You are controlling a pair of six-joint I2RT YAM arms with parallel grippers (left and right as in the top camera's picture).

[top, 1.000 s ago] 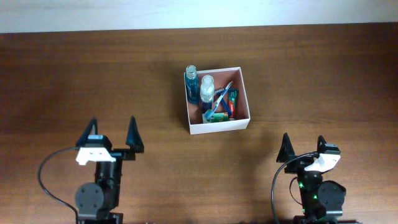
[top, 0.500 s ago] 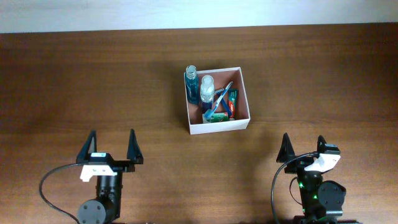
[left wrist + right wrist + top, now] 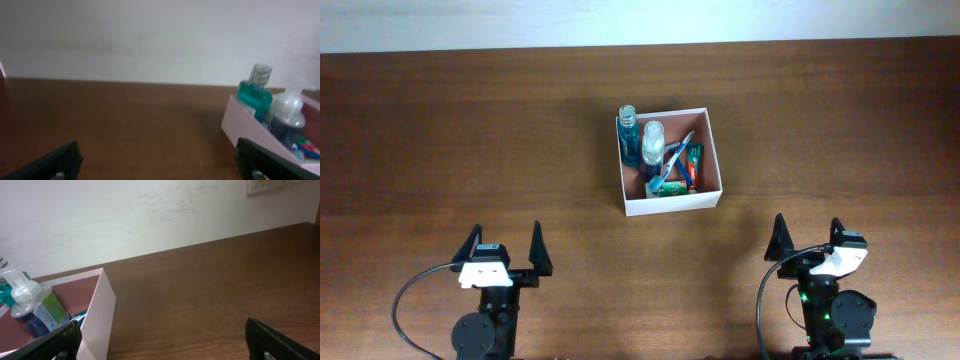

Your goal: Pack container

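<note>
As the white-walled container [image 3: 672, 204] sits just beyond the middle of the wooden table [image 3: 470, 130], two bottles [image 3: 652, 140] and small tubes [image 3: 692, 165] packed inside, the left gripper [image 3: 505, 240] and right gripper [image 3: 808, 233] hang well short of it, both spread wide, grasping nothing.

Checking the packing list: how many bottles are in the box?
2: a blue bottle in the far-left corner of the box, a clear bottle right beside it. Others may be hidden underneath.
</note>
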